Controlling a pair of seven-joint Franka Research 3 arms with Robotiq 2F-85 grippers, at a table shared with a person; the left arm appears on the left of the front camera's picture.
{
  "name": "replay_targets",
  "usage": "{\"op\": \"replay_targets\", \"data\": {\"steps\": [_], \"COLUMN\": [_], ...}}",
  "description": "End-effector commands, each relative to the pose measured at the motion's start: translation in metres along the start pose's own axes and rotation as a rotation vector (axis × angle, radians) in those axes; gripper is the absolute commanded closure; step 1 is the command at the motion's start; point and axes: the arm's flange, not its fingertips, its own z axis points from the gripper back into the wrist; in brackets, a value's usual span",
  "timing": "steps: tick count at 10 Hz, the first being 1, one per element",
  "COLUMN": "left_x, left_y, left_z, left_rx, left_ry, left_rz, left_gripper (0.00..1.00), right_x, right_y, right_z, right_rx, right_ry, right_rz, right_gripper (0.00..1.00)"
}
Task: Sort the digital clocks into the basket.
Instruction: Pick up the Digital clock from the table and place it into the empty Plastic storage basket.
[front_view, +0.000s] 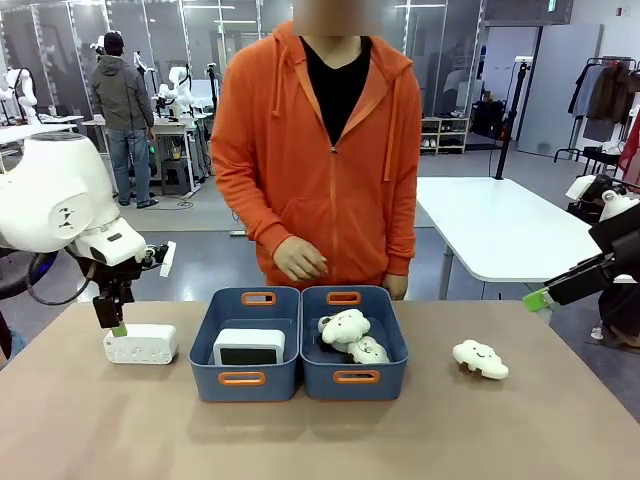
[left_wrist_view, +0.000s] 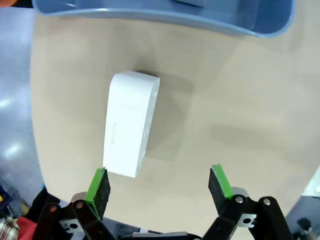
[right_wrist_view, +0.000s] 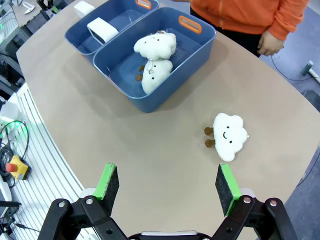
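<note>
A white digital clock (front_view: 140, 343) with a dotted face lies on the table left of the bins. My left gripper (front_view: 114, 325) hangs open just above its left end. In the left wrist view the clock (left_wrist_view: 131, 122) lies past the open gripper (left_wrist_view: 160, 187), its near end beside the left pad, nothing gripped. A second clock (front_view: 249, 347) with a grey-green screen sits inside the left blue basket (front_view: 212, 380). My right gripper (front_view: 537, 298) hovers open at the far right, high over the table, open also in the right wrist view (right_wrist_view: 167, 187).
The right blue bin (front_view: 398, 372) holds two cream cloud toys (front_view: 345, 327). Another cloud toy (front_view: 480, 358) (right_wrist_view: 230, 136) lies on the table right of the bins, ahead of my right gripper. A person in an orange hoodie (front_view: 320, 150) stands behind the bins, one hand (front_view: 298, 260) hanging above them.
</note>
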Motion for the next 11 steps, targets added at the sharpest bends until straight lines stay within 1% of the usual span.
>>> {"op": "replay_targets", "data": {"steps": [1,2,4,6,8,11], "left_x": [0.009,0.009,0.011,0.01,0.012,0.016], "left_y": [0.018,0.021,0.032,0.035,0.037,0.051], "left_z": [-0.007,-0.018,-0.035,-0.048,-0.059,-0.064], "left_rx": [-0.009,-0.113,-0.096,-0.102,-0.078,-0.073], "left_ry": [0.038,0.05,0.069,0.063,0.073,0.086], "left_rz": [-0.013,0.003,-0.022,-0.076,-0.137,-0.153], "left_gripper": [0.0,0.0,0.0,0.0,0.0,0.0], "right_x": [-0.001,-0.001,-0.001,-0.001,-0.001,-0.001], "right_y": [0.001,0.001,0.001,0.001,0.001,0.001], "right_z": [0.001,0.001,0.001,0.001,0.001,0.001], "right_rx": [0.0,0.0,0.0,0.0,0.0,0.0], "right_ry": [0.009,0.009,0.009,0.009,0.009,0.009], "right_rz": [-0.004,-0.004,-0.004,-0.004,-0.004,-0.004], "right_gripper": [0.02,0.02,0.02,0.02,0.02,0.02]}}
